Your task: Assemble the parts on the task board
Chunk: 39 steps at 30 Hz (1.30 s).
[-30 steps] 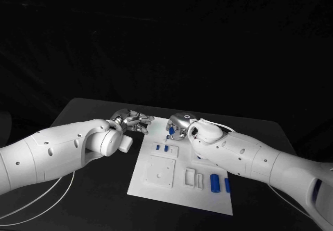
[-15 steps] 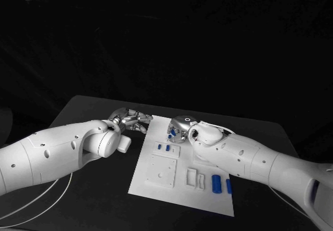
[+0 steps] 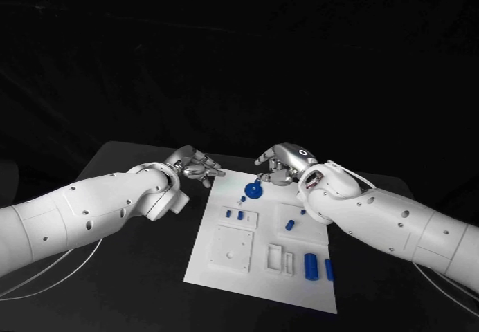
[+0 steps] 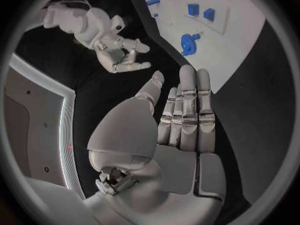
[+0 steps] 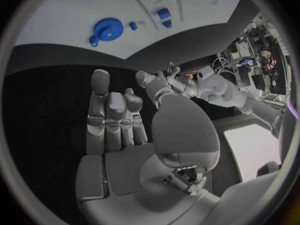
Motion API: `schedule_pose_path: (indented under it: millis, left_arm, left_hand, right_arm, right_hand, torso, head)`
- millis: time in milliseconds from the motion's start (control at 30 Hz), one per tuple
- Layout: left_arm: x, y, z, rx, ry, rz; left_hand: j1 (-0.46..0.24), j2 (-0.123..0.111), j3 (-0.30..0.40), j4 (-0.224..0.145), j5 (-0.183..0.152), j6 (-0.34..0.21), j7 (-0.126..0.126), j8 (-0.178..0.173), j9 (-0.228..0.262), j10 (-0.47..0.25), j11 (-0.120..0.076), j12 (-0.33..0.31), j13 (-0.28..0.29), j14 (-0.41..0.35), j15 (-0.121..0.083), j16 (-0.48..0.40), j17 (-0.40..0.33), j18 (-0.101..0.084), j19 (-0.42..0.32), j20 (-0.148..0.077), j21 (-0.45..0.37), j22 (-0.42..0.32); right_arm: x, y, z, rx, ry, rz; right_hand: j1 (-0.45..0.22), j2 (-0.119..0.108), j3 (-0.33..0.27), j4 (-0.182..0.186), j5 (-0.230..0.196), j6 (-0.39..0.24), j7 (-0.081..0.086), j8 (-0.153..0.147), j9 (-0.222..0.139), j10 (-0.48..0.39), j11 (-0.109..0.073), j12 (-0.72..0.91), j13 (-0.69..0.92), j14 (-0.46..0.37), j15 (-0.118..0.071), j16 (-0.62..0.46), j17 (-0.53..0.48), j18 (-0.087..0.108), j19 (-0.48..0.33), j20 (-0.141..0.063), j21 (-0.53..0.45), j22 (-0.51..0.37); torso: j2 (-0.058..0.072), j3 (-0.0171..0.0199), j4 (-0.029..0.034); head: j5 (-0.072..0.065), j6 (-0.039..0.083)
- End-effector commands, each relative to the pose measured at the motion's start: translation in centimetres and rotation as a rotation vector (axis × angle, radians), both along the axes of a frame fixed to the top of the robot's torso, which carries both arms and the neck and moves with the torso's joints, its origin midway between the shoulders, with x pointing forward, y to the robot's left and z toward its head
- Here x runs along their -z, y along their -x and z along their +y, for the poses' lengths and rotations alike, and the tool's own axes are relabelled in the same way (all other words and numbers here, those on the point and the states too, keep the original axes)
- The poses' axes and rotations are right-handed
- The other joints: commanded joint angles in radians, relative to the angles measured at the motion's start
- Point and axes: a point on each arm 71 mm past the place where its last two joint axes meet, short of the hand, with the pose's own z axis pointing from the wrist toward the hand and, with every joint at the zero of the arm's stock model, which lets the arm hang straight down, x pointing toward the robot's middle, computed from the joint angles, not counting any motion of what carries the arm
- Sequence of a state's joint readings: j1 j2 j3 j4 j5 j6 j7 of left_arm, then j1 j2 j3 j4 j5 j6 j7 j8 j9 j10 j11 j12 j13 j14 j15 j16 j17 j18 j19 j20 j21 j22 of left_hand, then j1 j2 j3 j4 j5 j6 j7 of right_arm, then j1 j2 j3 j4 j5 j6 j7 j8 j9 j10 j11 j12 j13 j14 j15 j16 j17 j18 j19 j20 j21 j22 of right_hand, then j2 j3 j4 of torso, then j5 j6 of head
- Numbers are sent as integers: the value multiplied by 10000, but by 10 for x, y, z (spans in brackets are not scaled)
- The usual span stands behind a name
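Note:
The white task board (image 3: 232, 266) lies in the middle of the black table. A blue gear (image 3: 253, 190) rests flat near its far edge, also seen in the left wrist view (image 4: 190, 43) and the right wrist view (image 5: 107, 29). Small blue parts (image 3: 234, 214) stand in a raised block just nearer than the gear, and two long blue parts (image 3: 311, 265) lie at the near right. My left hand (image 3: 196, 167) hovers beyond the board's far left corner, empty, fingers straight (image 4: 185, 116). My right hand (image 3: 284, 162) hangs behind the gear, empty, fingers extended (image 5: 115, 119).
Another small blue part (image 3: 289, 225) sits mid-board on the right, and a tiny one (image 3: 241, 199) lies beside the gear. White raised blocks (image 3: 230, 250) and slots (image 3: 275, 254) occupy the near half. Black table (image 3: 130, 277) surrounds the board.
My right hand has let go of the blue gear, which now lies on the board's far end, and has risen and drawn back. My left hand has stayed about where it was.

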State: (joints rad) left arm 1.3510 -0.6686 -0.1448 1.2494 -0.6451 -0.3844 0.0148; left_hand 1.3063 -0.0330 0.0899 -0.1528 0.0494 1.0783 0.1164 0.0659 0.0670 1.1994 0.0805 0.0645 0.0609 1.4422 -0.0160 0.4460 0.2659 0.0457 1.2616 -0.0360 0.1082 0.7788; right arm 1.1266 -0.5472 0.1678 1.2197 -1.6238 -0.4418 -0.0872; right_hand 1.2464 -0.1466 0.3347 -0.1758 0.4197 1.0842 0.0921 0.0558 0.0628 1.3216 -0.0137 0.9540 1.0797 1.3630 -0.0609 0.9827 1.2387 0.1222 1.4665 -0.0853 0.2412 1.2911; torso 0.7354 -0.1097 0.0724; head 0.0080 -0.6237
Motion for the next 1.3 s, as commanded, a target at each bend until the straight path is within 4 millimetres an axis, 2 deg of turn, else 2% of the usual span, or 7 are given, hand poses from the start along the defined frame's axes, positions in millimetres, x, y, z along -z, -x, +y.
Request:
schedule_pose_path:
  millis: [33,400,533,633,800,933,1300]
  left_arm:
    - [-2,-4,-11,883,-2557,-782]
    - [8,-15,-43,1404,-5069,-472]
    - [14,-16,-50,1423,-5656,-302]
    - [20,-15,-55,1466,-5999,-135]
    - [32,-13,-60,1613,-6473,135]
    - [40,-13,-64,1609,-6702,173]
    - [52,-15,-69,1262,-6683,-150]
  left_hand:
    - [39,-154,-85,62,7,-58,38,-15,-3,-142,-2,-58,-11,116,10,98,30,84,97,13,31,15]
    - [-24,-657,-174,1192,-8,-103,47,-9,3,-234,7,-49,-2,79,34,242,75,63,229,42,-114,-171]
    - [-86,-898,-95,1711,-14,-101,37,-9,3,-153,-15,-49,-3,97,22,268,76,26,307,14,-182,-286]
    - [-207,-957,-153,1854,-14,-126,39,-9,3,-125,-23,-44,1,121,19,288,83,24,331,16,-193,-313]
    - [-284,-1022,-187,2019,-13,-56,9,4,14,9,-59,-42,3,151,-2,348,112,16,385,-2,-198,-352]
    - [-408,-1011,-230,2147,-12,88,-47,8,23,247,-128,-35,5,225,-56,547,209,-4,466,-51,-160,-347]
    - [-405,-1122,-166,2284,-10,-150,25,-7,14,96,-81,-36,5,56,-36,835,294,-8,475,-50,-149,-360]
  right_arm:
    - [-14,2,-11,204,-1774,-34]
    - [-34,3,-49,67,-5353,1214]
    - [-38,4,-56,-24,-6043,1330]
    - [-39,5,-59,-137,-6558,1533]
    - [-40,7,-61,-291,-7002,1714]
    - [-41,7,-61,-345,-7167,1756]
    - [-40,8,-60,-356,-7286,1801]
  right_hand:
    - [-87,-16,103,-28,58,80,66,62,-9,-243,-26,-907,-794,-268,-41,-988,-731,23,63,49,-269,-268]
    - [-232,270,268,-67,332,35,149,48,-13,-1048,161,-3879,-4139,-1492,242,-3577,-3585,-252,-1080,280,-1718,-2585]
    - [-264,428,505,-58,458,-32,258,50,-12,-1534,365,-5104,-5453,-2072,575,-4737,-4868,-318,-2146,587,-1756,-3728]
    - [-291,576,529,-77,501,2,313,47,-12,-1125,548,-6413,-7365,-1826,852,-6187,-6846,-248,-2715,946,-1737,-5906]
    - [-270,715,405,-189,625,21,336,28,-17,-314,745,-8083,-10169,-1255,1074,-7686,-9449,-189,-2705,1208,-1733,-9053]
    - [-296,782,189,-299,673,68,358,37,-41,-206,705,-8373,-10133,-1020,1066,-7673,-10485,-247,-2244,1149,-1683,-10993]
    - [-302,796,177,-373,699,7,349,62,-6,-262,743,-8426,-10161,-1095,1067,-7548,-10741,-275,-2211,1162,-1544,-11600]
  torso:
    - [2,104,-148]
    - [36,311,-393]
    - [53,372,-442]
    - [70,419,-467]
    - [52,382,-450]
    - [59,381,-471]
    - [36,340,-459]
  head:
    - [99,35]
    - [358,77]
    - [418,85]
    - [413,77]
    - [397,65]
    - [397,61]
    - [308,37]
